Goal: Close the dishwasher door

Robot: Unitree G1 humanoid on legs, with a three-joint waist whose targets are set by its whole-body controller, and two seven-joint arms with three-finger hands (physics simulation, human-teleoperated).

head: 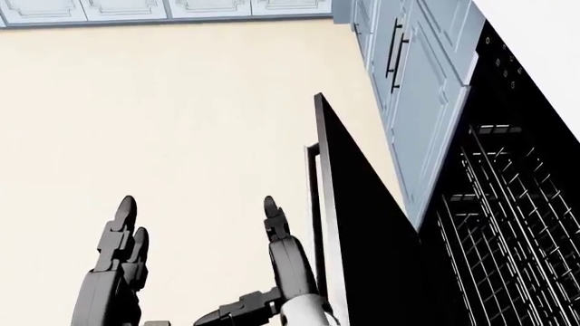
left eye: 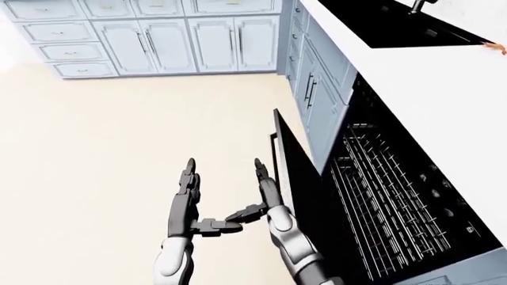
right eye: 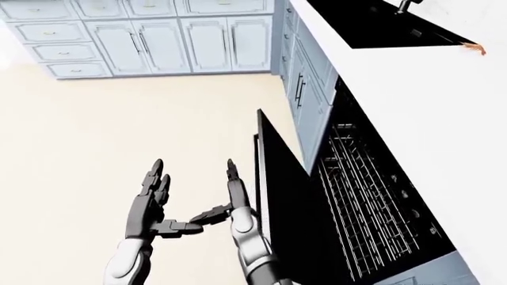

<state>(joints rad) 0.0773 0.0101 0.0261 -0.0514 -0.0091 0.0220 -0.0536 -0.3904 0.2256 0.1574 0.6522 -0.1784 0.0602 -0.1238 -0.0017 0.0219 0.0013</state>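
Note:
The black dishwasher door point(left eye: 299, 178) stands partly open, raised most of the way toward upright, with its top edge toward the left of the view. Its handle bar point(head: 311, 183) is on the outer face. The wire rack point(left eye: 388, 196) shows inside the open dishwasher to the door's right. My right hand point(left eye: 264, 184) is open with flat fingers, right beside the door's outer face below the handle; I cannot tell whether it touches. My left hand point(left eye: 188, 184) is open and empty, further left over the floor.
A white counter point(left eye: 444, 89) with a black sink point(left eye: 388, 24) runs along the right. Pale blue cabinets point(left eye: 317, 89) stand next to the dishwasher, and more cabinets point(left eye: 190, 41) line the top of the view. Beige floor point(left eye: 119, 136) fills the left.

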